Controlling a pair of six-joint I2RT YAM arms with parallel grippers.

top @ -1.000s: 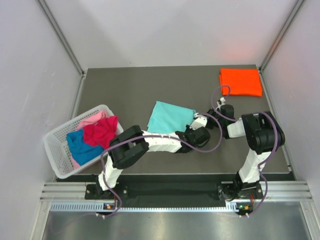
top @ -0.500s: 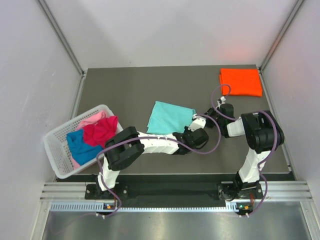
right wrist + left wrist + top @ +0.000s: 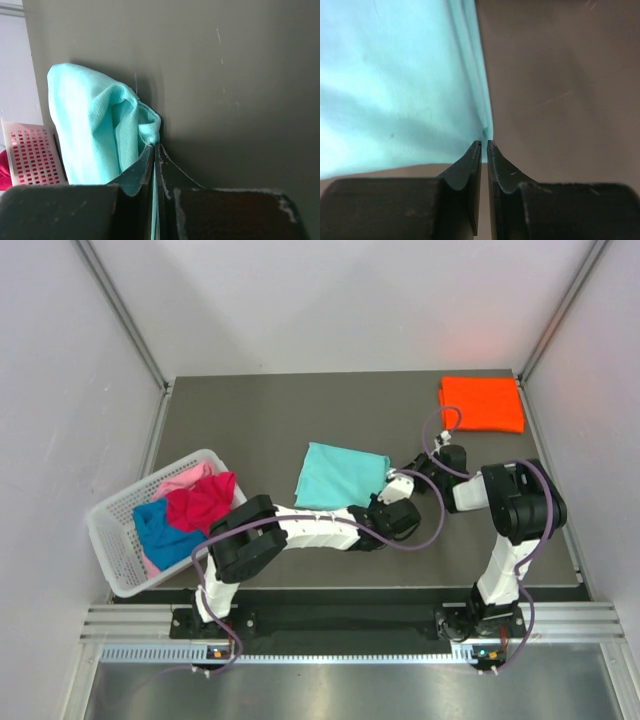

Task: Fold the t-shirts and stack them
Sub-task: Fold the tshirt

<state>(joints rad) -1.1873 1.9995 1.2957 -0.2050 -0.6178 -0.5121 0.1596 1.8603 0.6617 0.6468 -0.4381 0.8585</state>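
A teal t-shirt (image 3: pixel 335 475) lies folded in the middle of the table. My left gripper (image 3: pixel 383 490) is at its near right corner. In the left wrist view the jaws (image 3: pixel 484 143) are closed to a thin slit, just above the tip of the teal corner (image 3: pixel 395 75). My right gripper (image 3: pixel 398 473) is at the shirt's right edge. Its jaws (image 3: pixel 155 146) are shut on a bunched fold of teal cloth (image 3: pixel 90 130), which shows between them. An orange t-shirt (image 3: pixel 481 405) lies folded flat at the far right corner.
A white lattice basket (image 3: pixel 110 540) stands at the left edge, holding magenta-red (image 3: pixel 200 502), blue (image 3: pixel 160 530) and pink (image 3: pixel 185 478) shirts. It also shows in the right wrist view (image 3: pixel 30 155). Both arms crowd together near the table's centre right.
My left arm's elbow has drawn slightly back and to the left. Both grippers stay at the teal shirt's right edge, and the shirt has barely shifted.
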